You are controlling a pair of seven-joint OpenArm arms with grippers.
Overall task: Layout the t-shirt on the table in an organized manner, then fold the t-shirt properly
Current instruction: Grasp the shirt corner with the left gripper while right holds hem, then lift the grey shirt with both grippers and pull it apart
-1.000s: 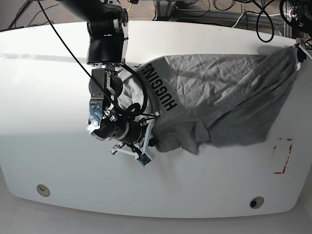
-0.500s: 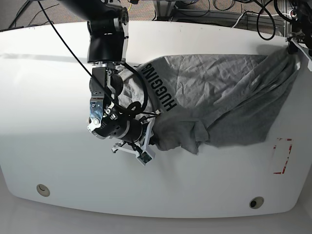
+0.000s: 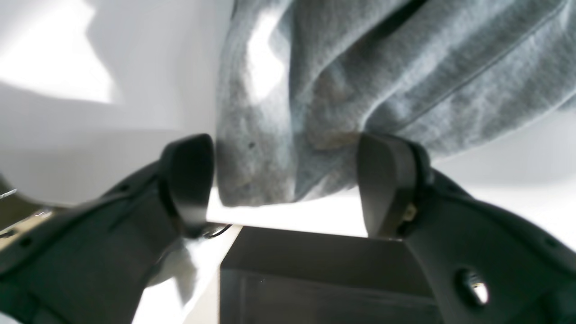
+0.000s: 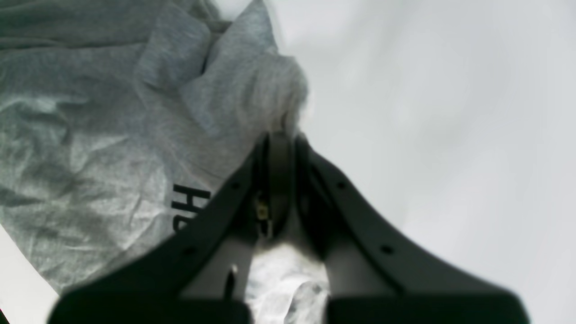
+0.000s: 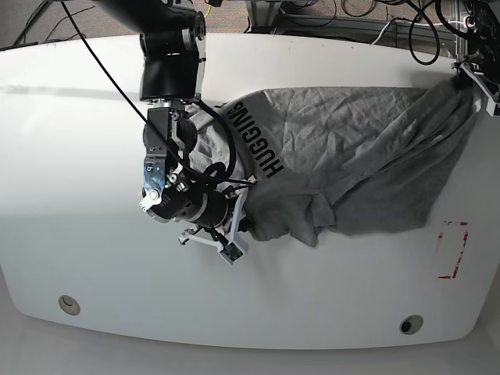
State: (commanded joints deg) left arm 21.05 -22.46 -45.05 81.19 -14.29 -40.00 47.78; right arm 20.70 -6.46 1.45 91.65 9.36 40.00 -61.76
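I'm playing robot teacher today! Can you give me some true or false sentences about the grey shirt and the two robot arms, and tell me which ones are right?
1. The t-shirt lies flat and neatly folded. False: it is bunched and wrinkled, not folded.
2. The right gripper has its jaws shut on the shirt. True: the right wrist view shows them closed together on a bunch of grey cloth.
3. The left gripper is shut tight. False: its jaws stand wide apart, with the shirt's edge between them.
4. The shirt has black letters on it. True: the base view shows black block lettering.
5. The red tape outline is covered by the shirt. False: it lies bare on the table, beside the shirt.
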